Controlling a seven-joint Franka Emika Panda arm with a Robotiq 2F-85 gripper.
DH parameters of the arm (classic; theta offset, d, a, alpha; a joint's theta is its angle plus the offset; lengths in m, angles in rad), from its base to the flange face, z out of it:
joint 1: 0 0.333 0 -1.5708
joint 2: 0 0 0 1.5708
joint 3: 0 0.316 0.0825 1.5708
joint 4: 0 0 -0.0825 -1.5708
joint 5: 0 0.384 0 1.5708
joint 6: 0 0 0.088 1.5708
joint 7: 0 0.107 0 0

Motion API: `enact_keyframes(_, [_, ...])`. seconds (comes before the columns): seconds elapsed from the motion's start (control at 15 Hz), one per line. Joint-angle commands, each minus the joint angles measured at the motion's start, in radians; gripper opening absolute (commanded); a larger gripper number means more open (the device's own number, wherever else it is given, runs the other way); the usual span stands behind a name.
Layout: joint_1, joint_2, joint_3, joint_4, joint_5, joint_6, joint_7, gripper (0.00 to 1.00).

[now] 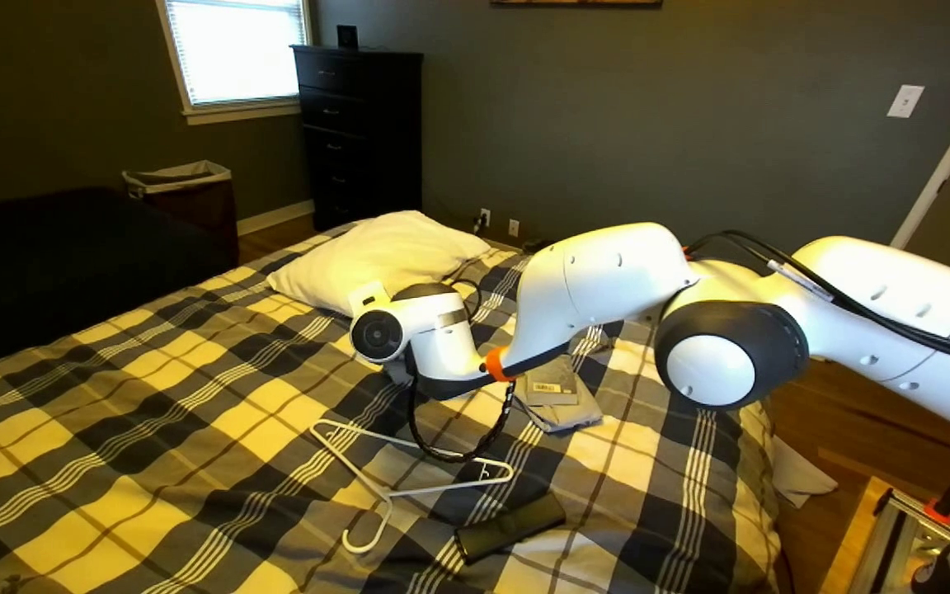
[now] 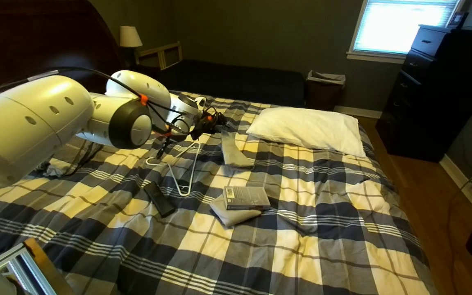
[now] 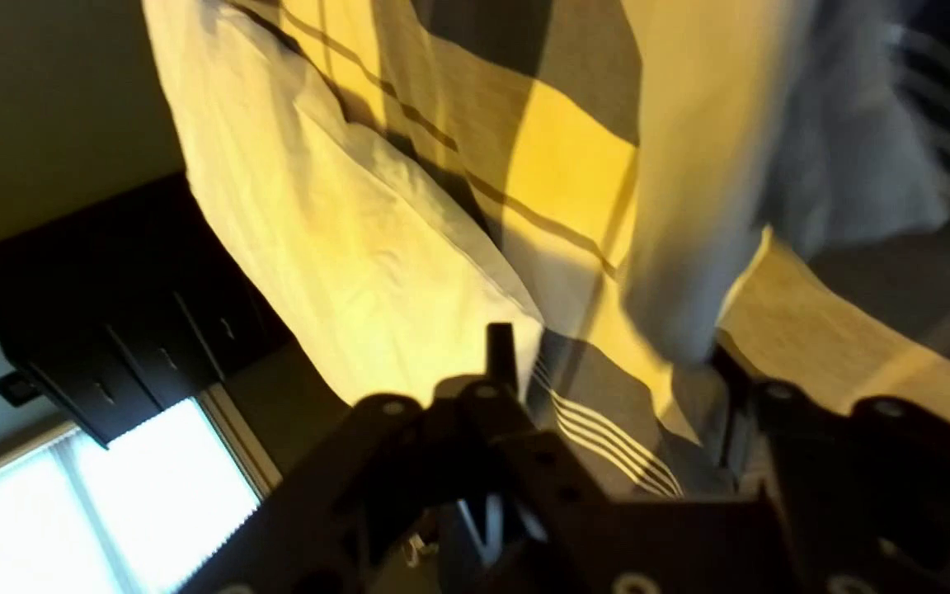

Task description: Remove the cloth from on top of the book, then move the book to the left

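Two fingers [image 3: 501, 355] of the gripper [image 3: 615, 388] stand wide apart, low in the wrist view. From the left: a pillow [image 3: 368, 272], one finger at centre, then the blurred cloth [image 3: 689, 214], its end just beside the right-hand finger; contact unclear. In an exterior view, the cloth slants down near centre, below the gripper; lower and slightly right, the book [image 2: 247, 198] lies on pale folded fabric [image 2: 234, 217].

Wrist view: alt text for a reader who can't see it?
Open black tool above plaid bedding, a blurred pale cloth close by it, contact unclear. Toward the left of this tilted frame: pale pillow, dark dresser, bright window.
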Motion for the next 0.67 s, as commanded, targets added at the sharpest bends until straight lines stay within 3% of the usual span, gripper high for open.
enact_keyframes(0.0, [-0.023, -0.067, 0.038, -0.117, -0.016, 0.182, 0.030, 0.84])
enact_keyframes(0.13, [-0.005, -0.123, -0.003, -0.192, -0.058, 0.222, 0.123, 0.99])
enact_keyframes(0.2, [0.005, -0.159, -0.026, -0.242, -0.083, 0.213, 0.173, 1.00])
enact_keyframes(0.33, [0.031, -0.207, -0.049, -0.332, -0.087, 0.073, 0.154, 1.00])
enact_keyframes(0.6, [0.033, -0.277, -0.026, -0.515, -0.034, -0.095, 0.128, 1.00])
